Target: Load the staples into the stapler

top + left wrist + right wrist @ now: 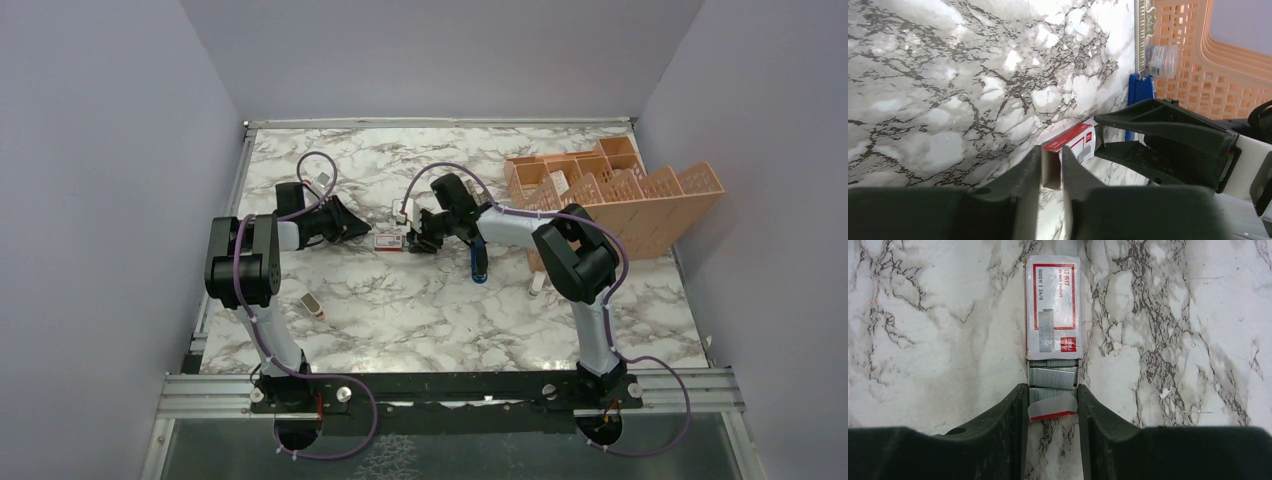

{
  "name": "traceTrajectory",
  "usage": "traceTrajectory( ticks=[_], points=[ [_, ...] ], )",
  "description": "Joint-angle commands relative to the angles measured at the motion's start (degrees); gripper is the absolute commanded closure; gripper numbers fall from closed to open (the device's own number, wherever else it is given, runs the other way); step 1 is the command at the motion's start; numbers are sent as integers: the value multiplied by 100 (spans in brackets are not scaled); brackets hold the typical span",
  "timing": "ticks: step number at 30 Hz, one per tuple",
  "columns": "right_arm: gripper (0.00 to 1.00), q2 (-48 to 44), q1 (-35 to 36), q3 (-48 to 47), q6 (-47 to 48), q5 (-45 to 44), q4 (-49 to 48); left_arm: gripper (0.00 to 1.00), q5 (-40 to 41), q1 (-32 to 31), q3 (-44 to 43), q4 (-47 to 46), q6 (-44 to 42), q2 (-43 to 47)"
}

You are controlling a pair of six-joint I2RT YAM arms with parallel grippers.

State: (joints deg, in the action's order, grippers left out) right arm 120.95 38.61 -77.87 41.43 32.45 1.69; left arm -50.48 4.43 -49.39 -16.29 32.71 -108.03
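Pinching the flap end of the small tray with the right gripper, fingers pressing on both its sides, and finding the staples in silvery rows just past the fingertips, between them and the mouth of the red-and-white box. Holding the left gripper just short of the box's opposite end, fingers nearly together, all this going on near the bench's middle, slightly towards the far edge. Leaving the blue stapler lying beside the right arm, apart from both pairs of fingers.

Silvery staples protrude from their red-white box; blue stapler lies nearby.
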Motion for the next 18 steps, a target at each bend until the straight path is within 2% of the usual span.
traceTrajectory(
  ticks=[1, 3, 7, 10, 13, 18],
  points=[
    [60, 12, -38, 168, -5, -358, 66, 70, -265, -148, 6, -207, -99, -89],
    [59, 37, -38, 158, -16, -354, 68, 67, -297, -259, 16, -212, -122, -117],
    [59, 60, -38, 134, -24, -327, 84, 66, -276, -325, 34, -207, -102, -216],
    [59, 78, -38, 123, -21, -311, 85, 73, -289, -371, 26, -207, -94, -312],
    [59, 95, -38, 114, -21, -300, 87, 85, -293, -384, 41, -207, -90, -348],
    [61, 105, -37, 105, -17, -300, 94, 90, -300, -381, 43, -216, -102, -340]
  ],
)
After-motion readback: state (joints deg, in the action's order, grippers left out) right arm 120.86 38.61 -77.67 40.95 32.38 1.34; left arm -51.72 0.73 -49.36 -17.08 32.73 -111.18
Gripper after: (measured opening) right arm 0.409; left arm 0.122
